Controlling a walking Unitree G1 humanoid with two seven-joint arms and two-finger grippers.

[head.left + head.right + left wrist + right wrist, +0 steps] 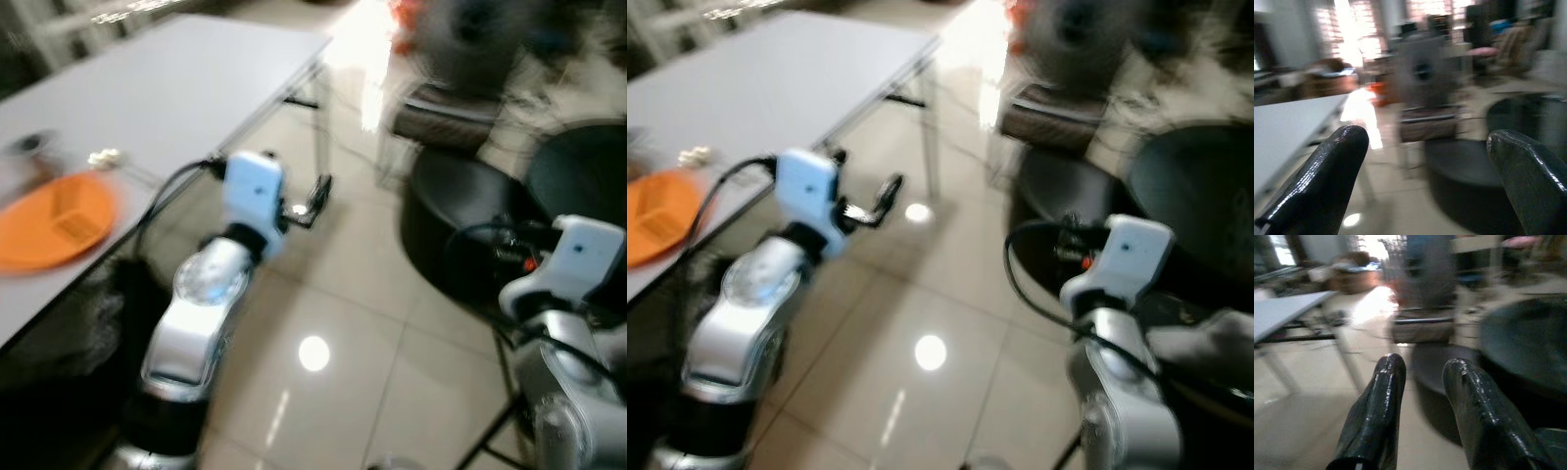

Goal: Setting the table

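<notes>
Left eye view, blurred: orange plate (54, 223) lies on grey table (176, 88) at approx 9 o'clock, near its edge, small white item (105, 157) just beside at its 1 o'clock. Left gripper (1425, 186) spread wide, nothing btwn fingers, held over tiled floor (333, 294) w/ the plate well apart. Right gripper (1422, 396) narrow, empty, aimed toward dark round seats (460, 225). Plate prob light, stiff plastic, maybe slick; best pinch its rim.

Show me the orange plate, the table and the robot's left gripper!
orange plate (49, 220): left eye view, its middle.
table (167, 88): left eye view, bare grey top.
left gripper (1425, 171): left wrist view, gap between open fingertips.
</notes>
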